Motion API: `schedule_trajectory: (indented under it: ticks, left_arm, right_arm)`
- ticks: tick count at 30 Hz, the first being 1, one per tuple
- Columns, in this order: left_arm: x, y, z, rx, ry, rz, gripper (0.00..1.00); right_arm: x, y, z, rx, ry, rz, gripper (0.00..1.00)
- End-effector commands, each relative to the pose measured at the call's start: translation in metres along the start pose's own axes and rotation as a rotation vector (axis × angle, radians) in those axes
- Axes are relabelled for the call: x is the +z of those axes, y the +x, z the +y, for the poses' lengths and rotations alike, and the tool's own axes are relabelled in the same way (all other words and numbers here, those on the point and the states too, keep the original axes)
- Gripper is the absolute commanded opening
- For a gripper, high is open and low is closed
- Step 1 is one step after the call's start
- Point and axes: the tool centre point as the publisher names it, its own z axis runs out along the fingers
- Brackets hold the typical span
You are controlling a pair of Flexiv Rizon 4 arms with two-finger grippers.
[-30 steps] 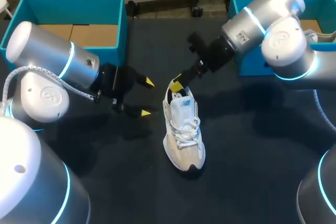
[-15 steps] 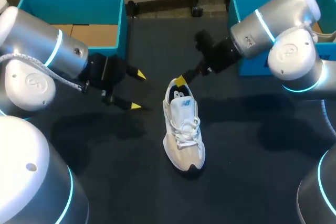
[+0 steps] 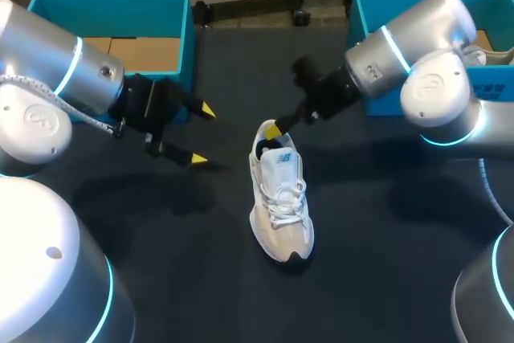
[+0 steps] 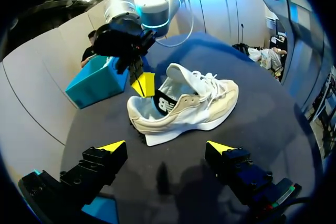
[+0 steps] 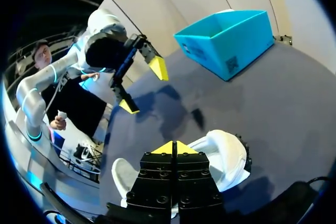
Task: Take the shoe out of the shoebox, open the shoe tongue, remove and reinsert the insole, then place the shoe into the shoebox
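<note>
Shoe out of both boxes, upright on its sole mid-table, laces up, toe toward me, heel toward the far edge; pale upper, dark lining showing at the collar; left box and right box, both teal, stand at the far corners, well apart from the shoe; my right pincer sits at the heel end, just above the collar, fingers pressed together, yellow tips meeting with nothing visible between them; cannot tell whether the tips touch the collar; my left pincer hangs over the table to the shoe's left, near the left box, apart from the shoe, fingers spread wide and empty; in the left wrist view the shoe lies ahead of those fingers, side-on, heel toward the right pincer.
</note>
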Motion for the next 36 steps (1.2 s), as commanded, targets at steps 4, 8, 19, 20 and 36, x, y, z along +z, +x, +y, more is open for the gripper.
schedule_trajectory:
  ticks: [4,8,19,20,36]
  left_arm:
    - [0.005,0.004,-0.003,0.003,0.002,-0.013,1.0]
    - [0.008,0.006,-0.005,-0.001,0.003,-0.017,1.0]
    - [0.015,0.009,-0.007,-0.008,0.013,-0.01,1.0]
    - [0.015,0.009,-0.007,-0.007,0.014,-0.011,1.0]
    - [0.009,0.004,-0.007,0.01,0.006,-0.001,1.0]
  right_arm:
    - [0.01,-0.013,0.0,0.0,0.009,0.023,0.11]
    - [0.004,-0.012,-0.001,-0.003,0.009,0.021,0.35]
    - [-0.003,-0.005,0.004,-0.027,0.018,0.01,0.6]
    - [-0.003,-0.003,0.004,-0.03,0.021,0.009,0.59]
    - [-0.03,0.011,0.034,-0.087,0.022,-0.068,0.96]
